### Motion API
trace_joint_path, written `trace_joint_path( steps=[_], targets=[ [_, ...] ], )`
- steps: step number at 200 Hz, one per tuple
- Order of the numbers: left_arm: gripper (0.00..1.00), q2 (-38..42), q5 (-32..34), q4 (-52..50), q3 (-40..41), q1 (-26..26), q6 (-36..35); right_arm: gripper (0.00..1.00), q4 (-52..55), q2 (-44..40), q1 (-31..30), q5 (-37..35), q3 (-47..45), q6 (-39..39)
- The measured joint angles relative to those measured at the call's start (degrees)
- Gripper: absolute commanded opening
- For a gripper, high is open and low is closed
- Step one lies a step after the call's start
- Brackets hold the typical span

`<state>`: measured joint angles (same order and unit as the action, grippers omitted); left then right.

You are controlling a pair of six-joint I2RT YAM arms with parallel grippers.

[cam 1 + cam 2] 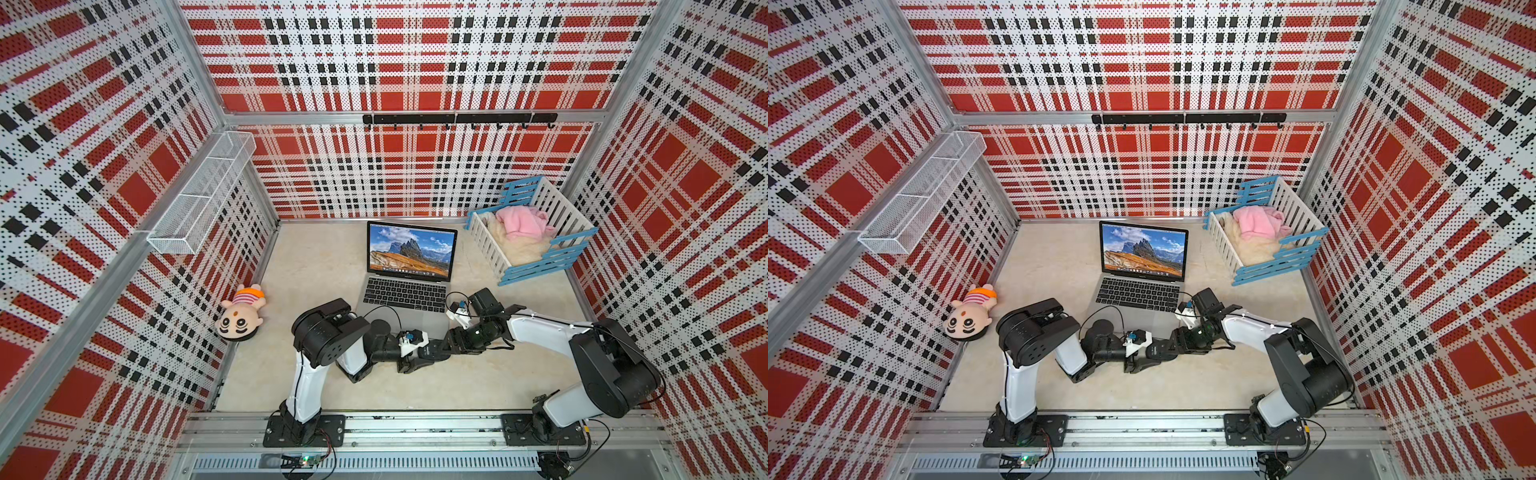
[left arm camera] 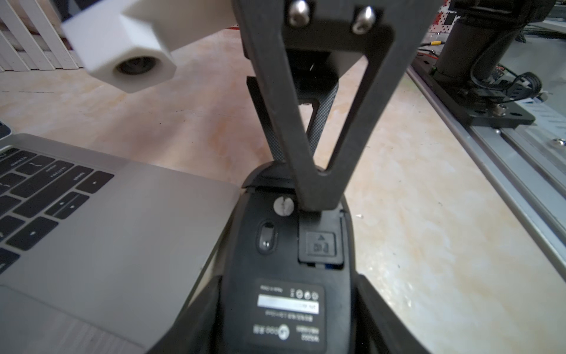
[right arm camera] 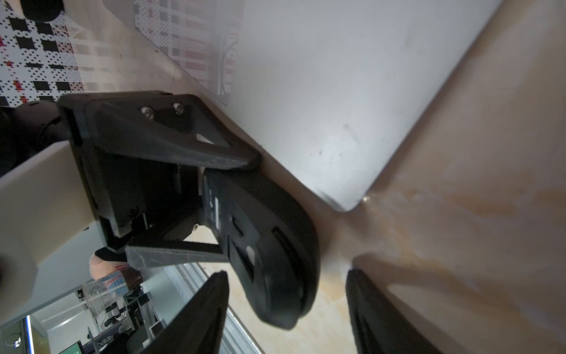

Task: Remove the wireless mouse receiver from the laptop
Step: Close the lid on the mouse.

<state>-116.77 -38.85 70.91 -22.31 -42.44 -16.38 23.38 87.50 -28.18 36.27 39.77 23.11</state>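
Note:
The laptop [image 1: 409,270] [image 1: 1142,266] stands open at mid table, mountain picture on its screen; its grey palm rest [image 2: 107,233] [image 3: 337,92] lies beside the grippers. My left gripper [image 1: 436,348] [image 1: 1160,352] [image 2: 288,312] [image 3: 235,208] is shut on a black mouse [image 2: 291,269] [image 3: 275,233], held off the laptop's front right corner with its labelled underside toward the left wrist camera. My right gripper [image 1: 452,338] [image 1: 1177,338] [image 3: 286,275] [image 2: 301,174] is open and straddles the mouse's nose; one finger [image 2: 315,184] rests by the battery hatch. The wireless mouse receiver is not visible.
A plush doll [image 1: 241,316] lies at the left wall. A blue and white crib [image 1: 557,253] with pink cloth stands at the back right. A wire basket [image 1: 199,195] hangs on the left wall, a hook rail [image 1: 457,119] on the back wall. The arms' mounting rail [image 1: 415,428] borders the front.

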Motion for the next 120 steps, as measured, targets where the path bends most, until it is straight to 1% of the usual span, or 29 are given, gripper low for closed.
trace_joint_path(
  steps=[16, 50, 68, 120],
  targets=[
    [0.36, 0.0, 0.0, 0.0, 0.0, 0.0, 0.0, 0.63, 0.3, 0.5, -0.1, -0.7, 0.5, -0.1],
    [0.36, -0.3, 0.0, 0.2, -0.3, 0.0, 0.1, 0.55, 0.7, 0.7, -0.2, -1.6, 1.0, -0.5],
    [0.36, -0.3, 0.0, 0.2, -0.4, 0.0, 0.1, 0.53, 0.7, 0.7, -0.2, -1.6, 1.1, -0.7],
    [0.36, -0.5, -0.2, 0.4, -0.5, 0.1, 0.2, 0.53, 0.7, 0.7, -0.2, -1.5, 1.1, -0.8]
  ],
)
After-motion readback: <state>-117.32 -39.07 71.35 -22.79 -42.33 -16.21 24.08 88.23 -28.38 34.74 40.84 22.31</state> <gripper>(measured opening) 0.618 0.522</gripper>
